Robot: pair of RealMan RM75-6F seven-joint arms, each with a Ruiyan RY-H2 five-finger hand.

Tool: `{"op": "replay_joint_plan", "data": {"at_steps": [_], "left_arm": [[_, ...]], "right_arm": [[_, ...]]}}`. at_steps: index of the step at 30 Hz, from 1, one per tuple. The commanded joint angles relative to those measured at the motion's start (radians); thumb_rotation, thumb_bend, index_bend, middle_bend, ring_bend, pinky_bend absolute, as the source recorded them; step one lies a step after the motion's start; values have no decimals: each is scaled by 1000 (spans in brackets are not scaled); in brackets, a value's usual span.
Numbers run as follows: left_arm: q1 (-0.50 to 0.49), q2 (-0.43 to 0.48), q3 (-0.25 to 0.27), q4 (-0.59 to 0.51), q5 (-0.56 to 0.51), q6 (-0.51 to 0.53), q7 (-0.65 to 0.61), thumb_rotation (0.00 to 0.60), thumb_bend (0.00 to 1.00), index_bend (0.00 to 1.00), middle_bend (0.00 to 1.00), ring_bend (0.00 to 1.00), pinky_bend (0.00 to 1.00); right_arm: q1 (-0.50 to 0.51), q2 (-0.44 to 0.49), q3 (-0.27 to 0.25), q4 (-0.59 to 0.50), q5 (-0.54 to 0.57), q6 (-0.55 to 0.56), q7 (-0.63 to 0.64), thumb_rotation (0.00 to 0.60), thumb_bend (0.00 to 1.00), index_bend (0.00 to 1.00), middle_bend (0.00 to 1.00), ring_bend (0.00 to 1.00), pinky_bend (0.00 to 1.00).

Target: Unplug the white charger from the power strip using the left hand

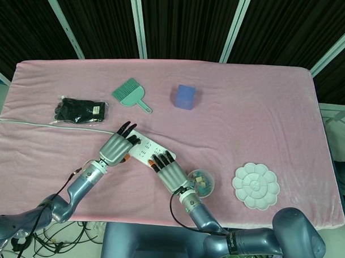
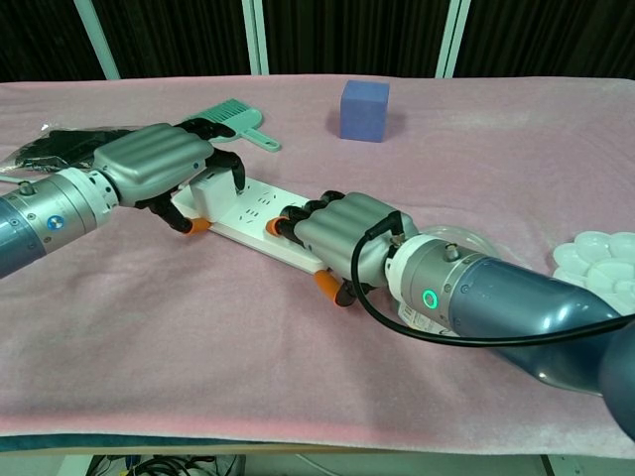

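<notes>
The white power strip lies slantwise on the pink cloth at the front middle. The white charger stands plugged into its left end. My left hand lies over the charger, fingers curled across its top and far side, thumb on the near side. In the head view the charger is hidden under this hand. My right hand rests palm down on the strip's right part, fingers stretched along it and holding it steady.
A round clear container sits just right of my right hand. A white palette lies at the right, a blue cube and teal brush behind, black gloves at the left. A thin white cable runs left.
</notes>
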Motion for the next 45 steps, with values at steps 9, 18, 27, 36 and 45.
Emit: {"op": "replay_joint_plan", "data": {"at_steps": [9,18,27,36,45], "left_arm": [[-3,-9,11,7,15,17,-30,600,451,521,517,46,50],[-6,5,10,-8,4,-2,-32,600,565,586,588,108,51],[-24,86,-17,-136,-50,-80,25,600,590,641,634,159,51],[-54,207,-62,-335,-198,-246,152,600,597,657,648,170,51],[-88,286,-99,-460,-377,-363,250,600,616,661,649,170,50]], "right_arm": [[-4,4,0,-2,1,-2,0,600,578,97,70,82,54],[-9,6,-2,-2,7,0,-3,600,579,100,71,82,54],[-12,12,-6,-6,9,-3,-6,600,579,106,71,82,54],[-10,17,-2,-19,17,1,-18,600,578,109,70,82,54],[-7,19,-2,-23,28,-4,-24,600,578,114,71,82,54]]}}
